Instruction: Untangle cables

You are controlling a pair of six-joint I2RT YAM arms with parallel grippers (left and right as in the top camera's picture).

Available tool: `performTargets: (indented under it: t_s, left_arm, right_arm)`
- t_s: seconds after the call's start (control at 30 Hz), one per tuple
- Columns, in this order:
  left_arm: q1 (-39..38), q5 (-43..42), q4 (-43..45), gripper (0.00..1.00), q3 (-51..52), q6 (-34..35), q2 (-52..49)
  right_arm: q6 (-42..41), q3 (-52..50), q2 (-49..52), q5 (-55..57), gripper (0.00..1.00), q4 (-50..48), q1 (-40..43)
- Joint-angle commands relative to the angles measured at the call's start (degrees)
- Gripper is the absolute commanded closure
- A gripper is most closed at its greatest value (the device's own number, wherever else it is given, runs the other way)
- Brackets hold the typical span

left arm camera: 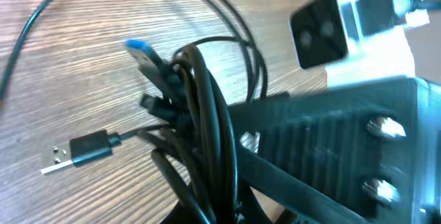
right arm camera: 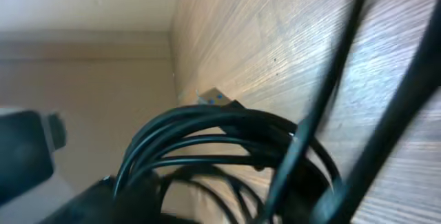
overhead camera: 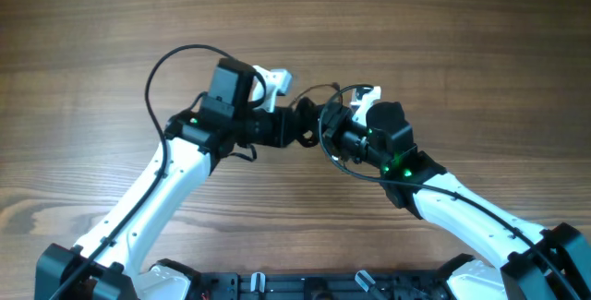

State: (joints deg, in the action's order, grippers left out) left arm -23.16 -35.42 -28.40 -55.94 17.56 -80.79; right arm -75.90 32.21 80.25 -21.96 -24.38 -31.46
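The cables point(overhead camera: 306, 108) form a small black knot in mid-table, between my two grippers. My left gripper point(overhead camera: 295, 126) reaches in from the left, my right gripper point(overhead camera: 325, 126) from the right, almost touching. In the left wrist view the cables point(left arm camera: 200, 114) rise as a bundle out of my left gripper point(left arm camera: 220, 216), which is shut on them. A blue-tipped plug point(left arm camera: 141, 48) sticks up and a loose plug point(left arm camera: 83, 151) hangs in the air. In the right wrist view the cables point(right arm camera: 220, 131) loop across my right gripper point(right arm camera: 220, 214); its jaws are hidden behind them.
A thick arm cable point(overhead camera: 159, 71) arcs out to the left of the left arm. The right arm's body point(left arm camera: 344, 134) fills the right of the left wrist view. The wooden table point(overhead camera: 443, 23) extends all round, and its far edge point(right arm camera: 176, 58) meets a wall.
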Motion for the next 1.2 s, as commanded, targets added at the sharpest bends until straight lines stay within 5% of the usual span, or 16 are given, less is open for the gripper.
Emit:
performTargets:
  t_s: [0.0,0.07,0.23,0.47,0.6,0.67,0.87,1.07,1.17]
  left_arm:
    - [4.0,-5.6,-1.3,0.96,-2.1,2.9,1.3]
    - [6.3,-5.6,-2.2,0.96,-2.1,3.1,1.3]
    - [8.5,0.5,-2.2,0.96,-2.1,12.0,1.3]
    - [8.5,13.4,-2.2,0.96,-2.1,36.8,1.3]
    - [6.5,13.4,-2.2,0.96,-2.1,37.4,1.3]
    - [5.0,13.4,-1.9,0.96,-2.1,37.5,1.3]
    - [-0.8,13.4,2.0,0.96,-2.1,44.0,1.3]
    - [-4.0,13.4,2.1,0.96,-2.1,45.9,1.3]
    - [-4.4,13.4,2.1,0.96,-2.1,46.0,1.3]
  right_arm:
    - [2.4,-0.3,1.3,-1.3,0.2,1.3,1.1]
    - [2.2,-0.3,1.3,-1.9,0.0,1.3,2.6]
    - [0.4,-0.3,1.3,-4.5,0.0,1.3,4.0]
    - [-10.8,-0.3,1.3,-8.6,0.0,9.7,4.0]
    - [-13.6,-0.3,1.3,-8.6,0.01,9.5,3.9]
    - [-16.0,-0.3,1.3,-8.5,0.04,9.4,3.8]
    - [-18.8,-0.3,1.3,-6.1,0.44,7.4,0.4]
    - [-20.5,-0.3,1.3,-5.7,0.59,7.3,0.4]
    - [-20.6,-0.3,1.3,-4.6,0.58,7.3,0.4]
